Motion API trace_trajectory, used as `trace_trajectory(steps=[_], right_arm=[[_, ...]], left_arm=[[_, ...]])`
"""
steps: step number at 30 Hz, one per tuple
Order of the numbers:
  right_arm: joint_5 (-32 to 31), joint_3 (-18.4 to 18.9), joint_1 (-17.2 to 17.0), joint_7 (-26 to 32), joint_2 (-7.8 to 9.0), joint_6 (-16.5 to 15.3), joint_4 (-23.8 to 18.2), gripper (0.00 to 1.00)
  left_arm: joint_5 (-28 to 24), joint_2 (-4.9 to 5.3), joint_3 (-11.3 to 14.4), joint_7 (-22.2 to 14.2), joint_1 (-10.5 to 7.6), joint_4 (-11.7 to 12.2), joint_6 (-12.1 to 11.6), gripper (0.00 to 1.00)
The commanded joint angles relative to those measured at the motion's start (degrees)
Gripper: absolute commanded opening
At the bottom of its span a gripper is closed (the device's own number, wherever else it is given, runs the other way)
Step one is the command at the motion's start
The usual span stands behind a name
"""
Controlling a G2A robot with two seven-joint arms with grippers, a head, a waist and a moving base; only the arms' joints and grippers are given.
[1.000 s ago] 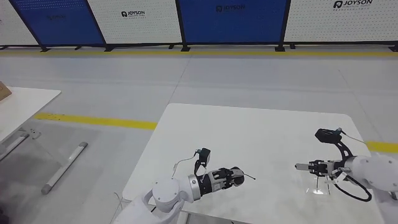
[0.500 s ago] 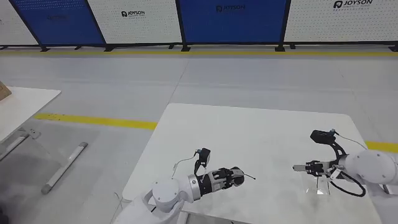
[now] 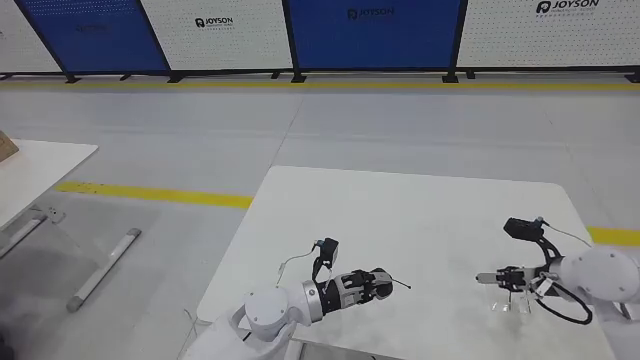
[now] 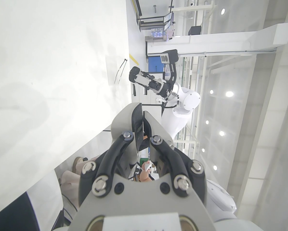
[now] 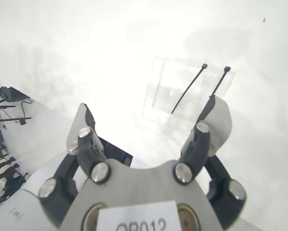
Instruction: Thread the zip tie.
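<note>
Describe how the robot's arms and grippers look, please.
The left arm and right arm have rounded white shells and black wrist sections, each with a black camera on a bracket and a thin cable. The left gripper and right gripper have grey metal plates, black links with silver bolts, pale fingers with black ribbed pads, and a white label.

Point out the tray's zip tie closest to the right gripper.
The zip tie whose tail ends at a finger of the right gripper; the other tie lies beside it, clear of both fingers.
</note>
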Motion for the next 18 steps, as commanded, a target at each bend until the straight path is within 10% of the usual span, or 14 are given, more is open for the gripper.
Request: trace_trajectory(steps=[1,18], right_arm=[[0.4,-0.2,0.5,0.0,0.18,0.3,-0.2,1.00],[0.2,2.4,-2.0,-2.5,0.77,0.0,-2.2,1.00]], left_arm=[[0.0,0.00,0.0,0.0,0.00,0.0,0.0,0.00],[0.0,0.00,0.0,0.0,0.00,0.0,0.0,0.00]])
